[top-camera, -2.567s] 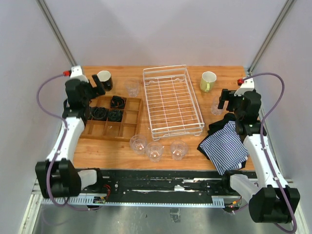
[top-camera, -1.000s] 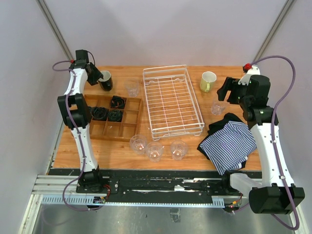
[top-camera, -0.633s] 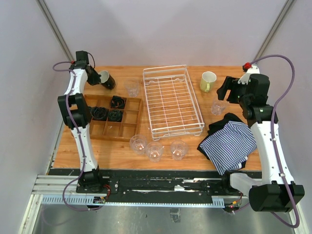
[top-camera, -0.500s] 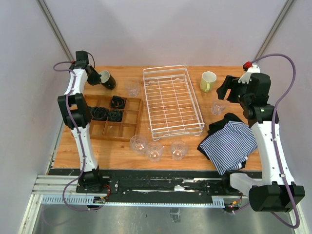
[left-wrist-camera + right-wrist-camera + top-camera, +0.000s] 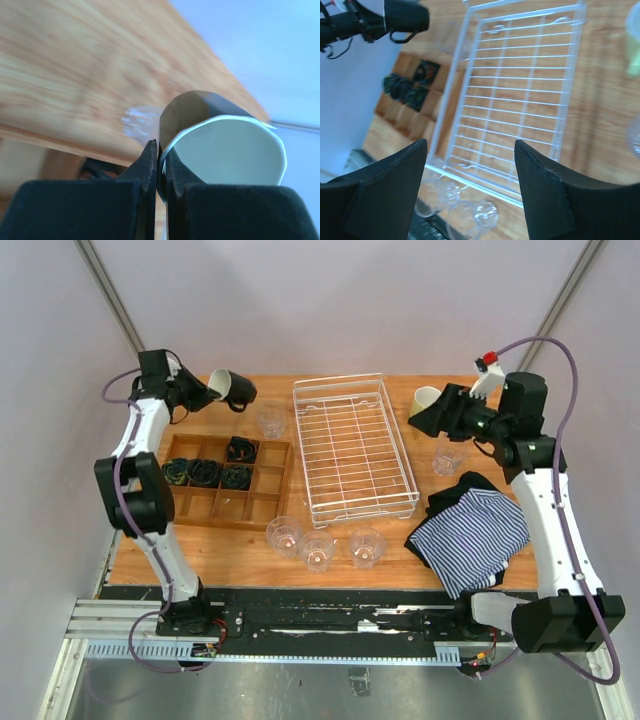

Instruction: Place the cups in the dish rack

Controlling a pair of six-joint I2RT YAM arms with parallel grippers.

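Note:
My left gripper (image 5: 207,388) is shut on the rim of the black mug (image 5: 233,388), which hangs tilted above the table's far left. In the left wrist view its fingers (image 5: 150,162) pinch the mug (image 5: 225,145) wall, with the white inside facing me. My right gripper (image 5: 424,420) stands open beside the pale yellow-green mug (image 5: 427,397) and holds nothing (image 5: 470,142). The white wire dish rack (image 5: 350,445) sits mid-table. Clear tumblers stand at the far side (image 5: 270,422), at the right (image 5: 447,460) and in a near row (image 5: 318,550).
A brown wooden compartment tray (image 5: 262,508) with black parts lies left of the rack. A striped cloth (image 5: 470,535) lies at the near right under the right arm. The right wrist view looks down on the rack (image 5: 520,90) and two tumblers (image 5: 485,217).
The left gripper closed on the black mug's rim, then lifted it off the table and carried it right, tilted. The right arm swung left and forward toward the yellow-green mug.

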